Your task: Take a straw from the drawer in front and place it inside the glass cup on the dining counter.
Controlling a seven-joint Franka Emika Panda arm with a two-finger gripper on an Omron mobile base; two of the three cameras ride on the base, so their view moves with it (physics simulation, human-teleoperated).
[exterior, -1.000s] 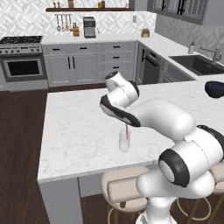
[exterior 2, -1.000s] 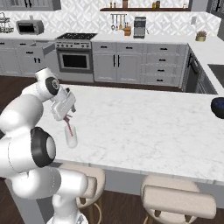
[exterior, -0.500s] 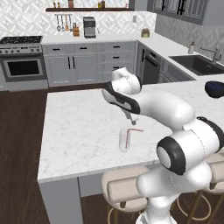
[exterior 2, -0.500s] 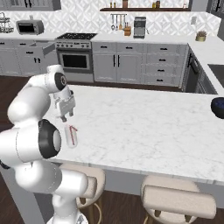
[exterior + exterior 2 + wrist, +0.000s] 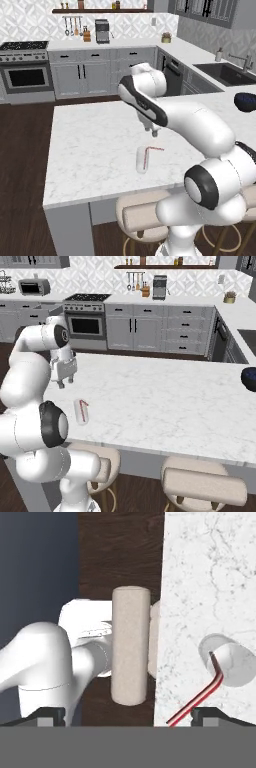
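Now the straw (image 5: 147, 156) stands inside the glass cup (image 5: 142, 160) on the dining counter (image 5: 95, 145), so the gripper (image 5: 151, 132) hangs above it with fingers spread apart, holding nothing.

Dark wood floor (image 5: 20, 145), grey cabinets (image 5: 150, 331), beige stools (image 5: 200, 483)

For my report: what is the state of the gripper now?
Gripper: open, holding nothing; thin red bendy straw stands in translucent glass cup.

Translucent frosted glass cup (image 5: 142, 159) on white veined marble dining counter (image 5: 95, 145).
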